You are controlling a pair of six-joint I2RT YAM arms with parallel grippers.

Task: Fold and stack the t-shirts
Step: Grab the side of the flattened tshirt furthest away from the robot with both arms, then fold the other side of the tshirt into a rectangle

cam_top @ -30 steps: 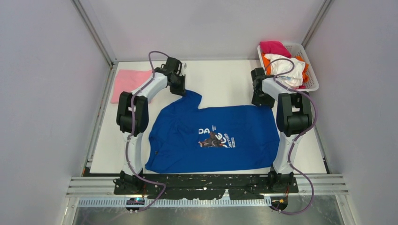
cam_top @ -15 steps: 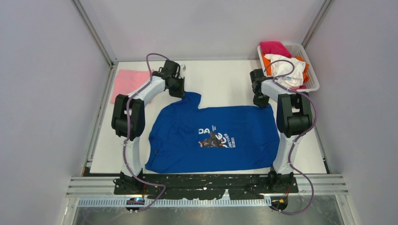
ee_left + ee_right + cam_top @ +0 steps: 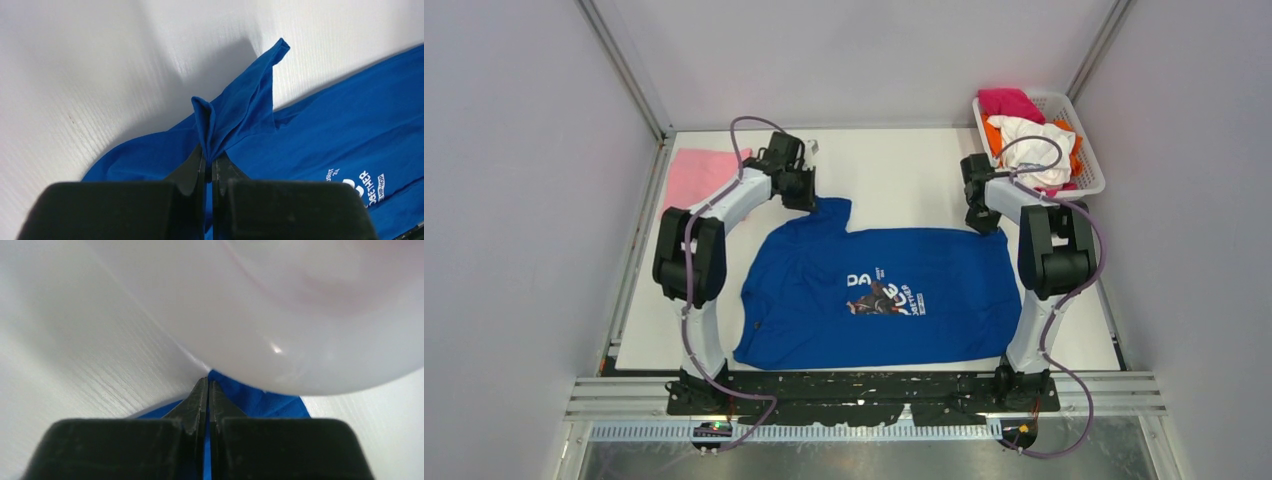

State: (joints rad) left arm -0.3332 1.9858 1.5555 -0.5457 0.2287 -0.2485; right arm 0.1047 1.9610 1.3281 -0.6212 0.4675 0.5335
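1. White, faintly ribbed surface [image 3: 904, 170] fills the floor of a booth with pale grey walls [image 3: 524, 200], and the two arms are bolted at its near edge.
2. A royal-blue cotton t-shirt [image 3: 954, 290] lies spread flat across the middle of the surface. Its chest print with white lettering [image 3: 884, 296] faces up, and its hem is toward the right side.
3. The left gripper [image 3: 809, 202] is at the shirt's far left corner, over the far sleeve.
4. In the left wrist view the left gripper [image 3: 209, 161] has its jaws pressed together on a raised fold of the blue cloth, which stands up in a peak beyond the fingertips.
5. The right gripper [image 3: 981, 225] is at the shirt's far right corner, by the hem.
6. In the right wrist view the right gripper [image 3: 208, 390] is closed tight, with blue fabric caught between the jaws and showing just past them. A blurred pale shape covers the upper part of that view, and what it is cannot be told.
7. A folded light-pink t-shirt [image 3: 692, 178] lies flat at the far left of the surface, well apart from the blue one.
8. A white slatted plastic basket [image 3: 1088, 155] sits at the far right corner. It holds a crumpled magenta t-shirt [image 3: 1009, 102], an orange t-shirt [image 3: 990, 130] and a white t-shirt [image 3: 1034, 142] heaped together.
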